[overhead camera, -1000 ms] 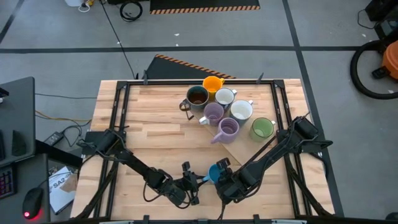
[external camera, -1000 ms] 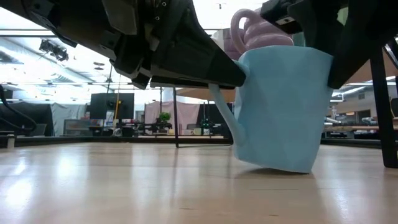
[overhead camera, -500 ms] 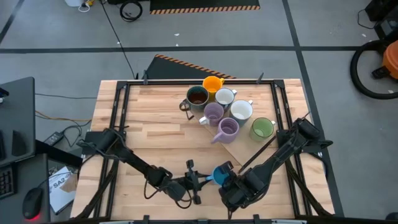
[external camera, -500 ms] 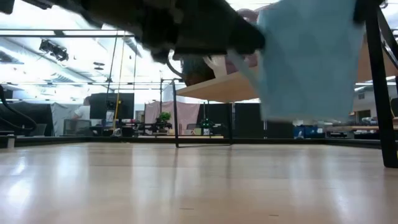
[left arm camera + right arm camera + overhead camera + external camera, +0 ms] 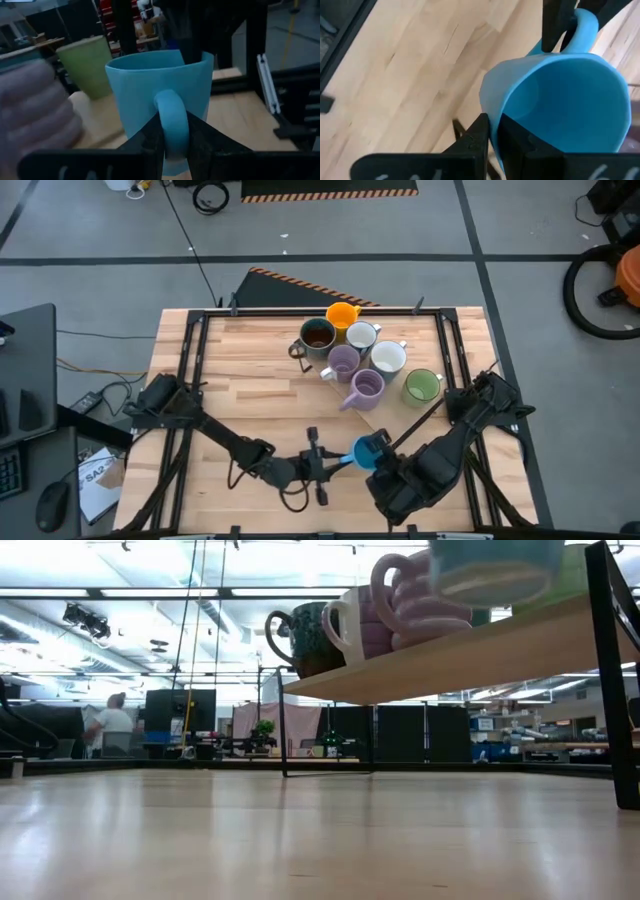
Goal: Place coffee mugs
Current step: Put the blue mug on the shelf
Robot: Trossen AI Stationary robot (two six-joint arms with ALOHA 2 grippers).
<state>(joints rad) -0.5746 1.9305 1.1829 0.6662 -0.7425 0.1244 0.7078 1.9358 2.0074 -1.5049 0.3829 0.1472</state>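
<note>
You have the blue mug (image 5: 368,451) lifted clear of the surface (image 5: 250,395), near its front edge, and both claws are on it. The left claw (image 5: 172,142) is clenched on the mug's handle, one finger on each side of the loop, as the left wrist view shows. The right claw (image 5: 494,131) is clenched on the rim, one finger inside the wall and one outside. The mug stands roughly upright, mouth up, so its long axis runs about vertical, and its handle points toward the left arm. In the low view only its underside (image 5: 495,562) shows, hanging at the top of the picture. Your other mugs sit clustered on a raised board toward the back of the surface: the orange mug (image 5: 342,314), the dark brown mug (image 5: 317,336), two white mugs (image 5: 361,336) (image 5: 388,358), two purple mugs (image 5: 343,361) (image 5: 366,386) and the green mug (image 5: 422,386), all mouth up, packed close together.
</note>
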